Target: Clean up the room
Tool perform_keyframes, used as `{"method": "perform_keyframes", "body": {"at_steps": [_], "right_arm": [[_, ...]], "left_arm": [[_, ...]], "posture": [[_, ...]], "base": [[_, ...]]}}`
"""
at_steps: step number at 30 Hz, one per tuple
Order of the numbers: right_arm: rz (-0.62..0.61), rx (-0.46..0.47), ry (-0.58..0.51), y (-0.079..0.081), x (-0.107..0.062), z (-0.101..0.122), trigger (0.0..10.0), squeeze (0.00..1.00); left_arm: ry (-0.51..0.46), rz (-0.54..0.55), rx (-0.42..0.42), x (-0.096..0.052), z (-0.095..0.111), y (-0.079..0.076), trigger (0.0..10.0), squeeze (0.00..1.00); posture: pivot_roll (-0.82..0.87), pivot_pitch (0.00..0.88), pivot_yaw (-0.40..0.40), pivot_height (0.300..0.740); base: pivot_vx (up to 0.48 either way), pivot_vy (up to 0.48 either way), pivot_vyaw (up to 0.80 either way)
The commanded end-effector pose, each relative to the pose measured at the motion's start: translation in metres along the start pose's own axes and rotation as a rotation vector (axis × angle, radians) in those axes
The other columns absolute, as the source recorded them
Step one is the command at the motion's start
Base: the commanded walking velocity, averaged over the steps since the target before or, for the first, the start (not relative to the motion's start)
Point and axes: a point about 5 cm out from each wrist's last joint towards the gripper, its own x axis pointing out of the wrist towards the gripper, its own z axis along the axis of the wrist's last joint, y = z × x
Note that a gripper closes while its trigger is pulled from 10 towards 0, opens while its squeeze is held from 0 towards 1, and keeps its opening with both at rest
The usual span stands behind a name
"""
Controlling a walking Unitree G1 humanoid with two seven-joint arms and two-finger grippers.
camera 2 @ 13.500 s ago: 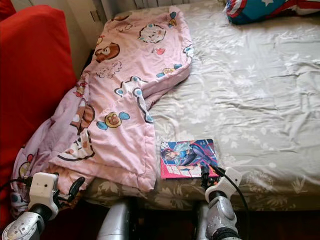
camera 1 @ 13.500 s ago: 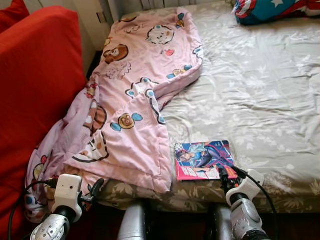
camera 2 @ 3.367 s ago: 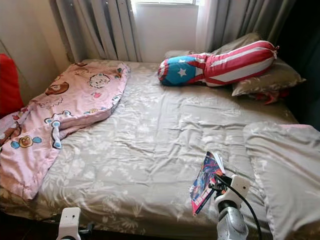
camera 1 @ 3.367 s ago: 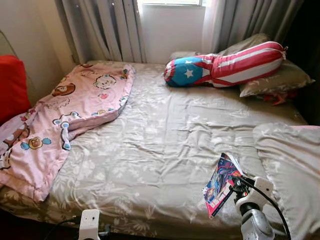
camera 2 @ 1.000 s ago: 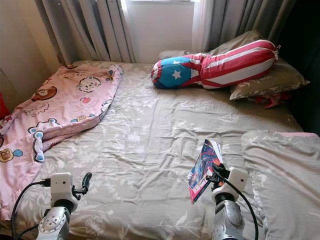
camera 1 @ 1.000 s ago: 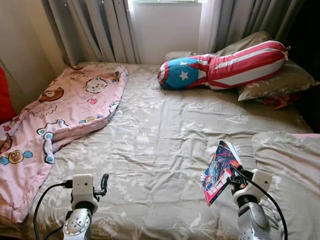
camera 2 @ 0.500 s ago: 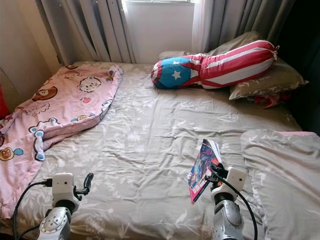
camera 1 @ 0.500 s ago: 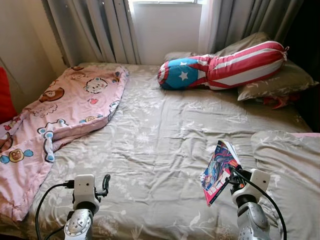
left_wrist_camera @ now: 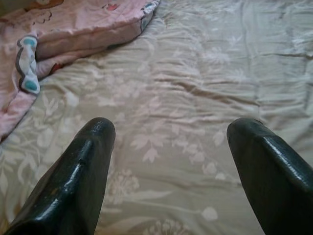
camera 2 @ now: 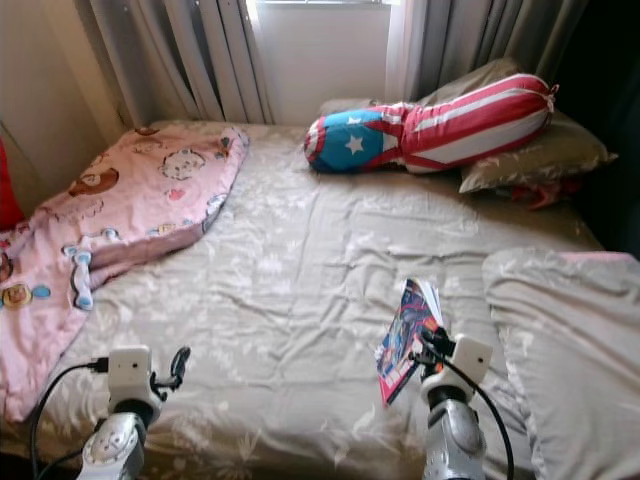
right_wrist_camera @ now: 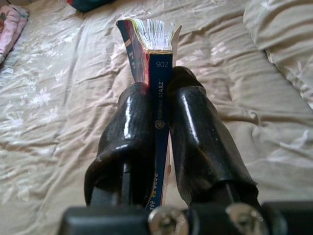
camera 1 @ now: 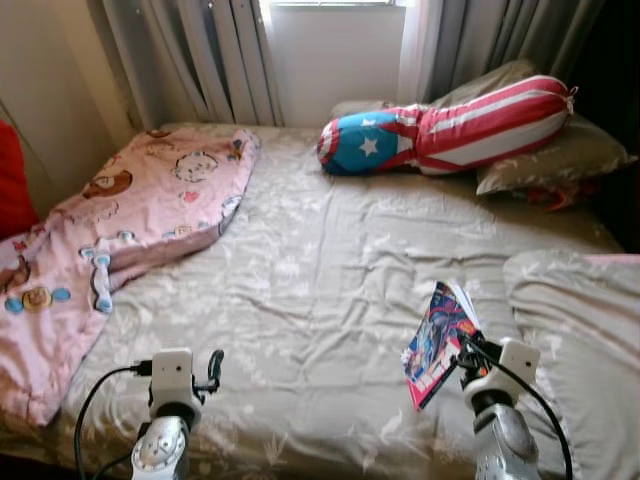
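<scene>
A colourful comic book (camera 1: 437, 342) stands on edge above the bed, and my right gripper (camera 1: 468, 357) is shut on its spine. The right wrist view looks along the book's dark blue spine (right_wrist_camera: 160, 93), pinched between the two black fingers (right_wrist_camera: 128, 132), with its pages fanning out at the far end. Low on the left, my left gripper (camera 1: 212, 369) hovers over the bed's near edge. Its fingers (left_wrist_camera: 80, 171) stand wide apart with nothing between them, above the grey floral sheet (left_wrist_camera: 195, 98).
A pink cartoon-print blanket (camera 1: 120, 210) lies crumpled along the bed's left side. A star-and-stripes bolster (camera 1: 450, 120) and grey pillows (camera 1: 555, 160) rest at the head under the curtains. Another grey pillow (camera 1: 585, 330) sits at the right. A red sofa (camera 1: 10, 180) peeks in at the far left.
The camera has shifted slightly and the picture is a little blurred. Both grippers hold about the same places, and the book stays in the right one.
</scene>
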Motion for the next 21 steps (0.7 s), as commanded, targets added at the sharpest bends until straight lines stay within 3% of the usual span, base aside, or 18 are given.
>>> {"method": "perform_keyframes", "body": {"at_steps": [1, 21], "right_arm": [[0.011, -0.008, -0.046, 0.0025, 0.0037, 0.0087, 10.0, 0.0], [0.048, -0.008, -0.08, 0.0088, 0.0092, 0.0168, 10.0, 0.0]], "left_arm": [[-0.001, 0.008, -0.006, 0.0015, 0.002, 0.0022, 10.0, 0.0], [0.003, 0.008, -0.009, 0.0016, 0.0018, 0.001, 10.0, 0.0]], "posture": [[-0.01, 0.0, 0.013, 0.655], [0.0, 0.0, 0.011, 0.655]], "base": [[0.0, 0.0, 0.0], [0.0, 0.0, 0.0]]}}
